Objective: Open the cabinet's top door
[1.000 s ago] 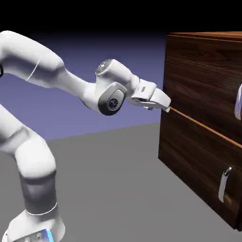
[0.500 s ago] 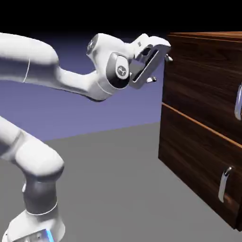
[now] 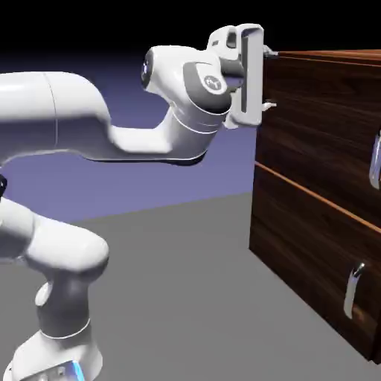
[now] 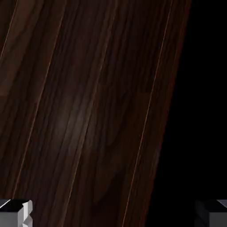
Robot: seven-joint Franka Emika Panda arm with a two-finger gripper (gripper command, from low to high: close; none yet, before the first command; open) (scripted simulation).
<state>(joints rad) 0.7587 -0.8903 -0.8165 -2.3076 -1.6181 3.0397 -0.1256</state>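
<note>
Evidently the top door [image 3: 320,126] stands upright, facing the arm's side, its claw [image 3: 272,79] spread wide.

Top door [image 3: 320,126] above the lower panel [image 3: 309,257], both right of the tool [image 3: 272,79].

Cabinet [image 3: 320,134]: dark walnut-look wood, streaky grain, low sheen; soft glossy patch in hand view. Seam strip [image 3: 316,196] between its panels: paler, orange-brown wood look. Both handles, upper [image 3: 376,162] and lower [image 3: 354,290]: polished, chrome-like metal, bright highlights. Arm [image 3: 74,115]: smooth white shell, plastic-looking, satin gloss. Floor [image 3: 171,283]: matt grey, smooth.
</note>
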